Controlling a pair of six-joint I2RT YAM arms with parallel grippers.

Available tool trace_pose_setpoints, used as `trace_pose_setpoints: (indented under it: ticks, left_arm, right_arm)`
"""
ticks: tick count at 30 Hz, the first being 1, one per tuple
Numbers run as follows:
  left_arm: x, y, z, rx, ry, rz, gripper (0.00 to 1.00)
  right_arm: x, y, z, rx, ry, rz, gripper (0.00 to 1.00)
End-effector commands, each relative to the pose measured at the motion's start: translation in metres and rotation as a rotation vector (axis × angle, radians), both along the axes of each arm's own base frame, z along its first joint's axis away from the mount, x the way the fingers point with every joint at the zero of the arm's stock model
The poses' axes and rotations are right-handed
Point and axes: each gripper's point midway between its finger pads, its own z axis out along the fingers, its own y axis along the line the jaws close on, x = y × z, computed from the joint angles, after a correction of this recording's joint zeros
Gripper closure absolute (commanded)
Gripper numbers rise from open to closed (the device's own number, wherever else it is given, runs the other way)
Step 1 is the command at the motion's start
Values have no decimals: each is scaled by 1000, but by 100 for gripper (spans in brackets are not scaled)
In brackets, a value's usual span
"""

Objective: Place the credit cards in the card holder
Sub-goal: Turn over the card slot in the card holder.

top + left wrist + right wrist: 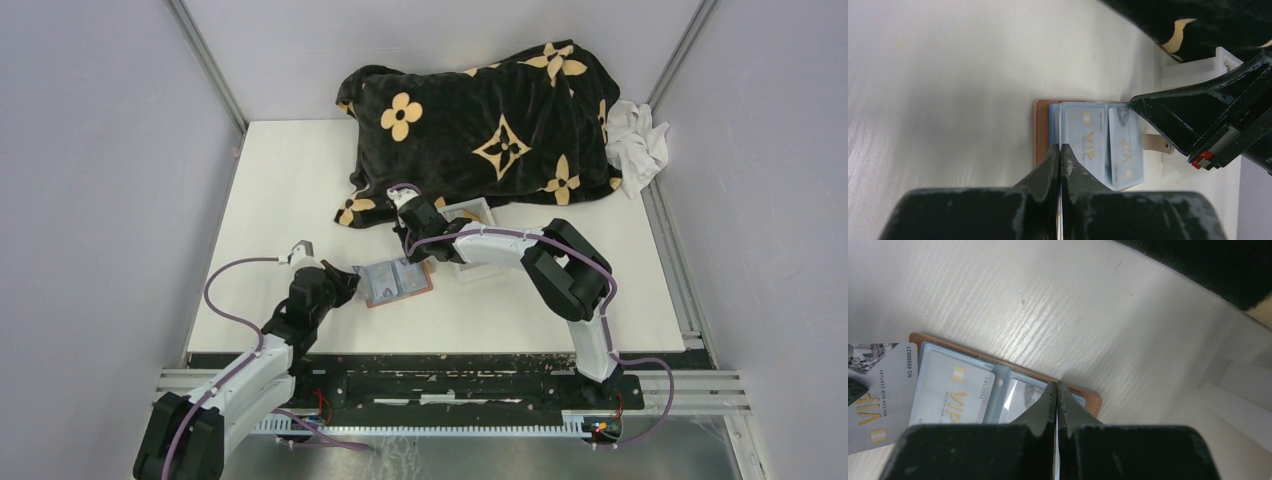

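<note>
On the white table (290,190), the open card holder (400,284) lay between both arms. The left gripper (1060,149) pinched a silver credit card (878,385) tight. The right gripper (1056,385), shut and empty, seemed to pin the holder. Next, I think, the card must slide straight into a pocket. Grey walls stood around.

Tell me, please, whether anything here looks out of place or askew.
A black flower-patterned blanket lies heaped at the far end of the table, against the clear tray, and a crumpled white cloth spills past the far right corner. Neither suits a card task.
</note>
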Motion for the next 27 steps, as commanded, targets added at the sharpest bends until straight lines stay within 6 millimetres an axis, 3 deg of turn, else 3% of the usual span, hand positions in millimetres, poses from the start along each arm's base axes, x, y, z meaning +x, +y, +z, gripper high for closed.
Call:
trace_pose_setpoints:
  ticks: [1,27]
  left_arm:
    - [6,-5,14,-78,-51,13,97]
    - [12,-25,35,-239,-125,-25,97]
  right_arm:
    - [8,13,16,44,-32,6,99]
    - [5,11,15,33,-21,10,99]
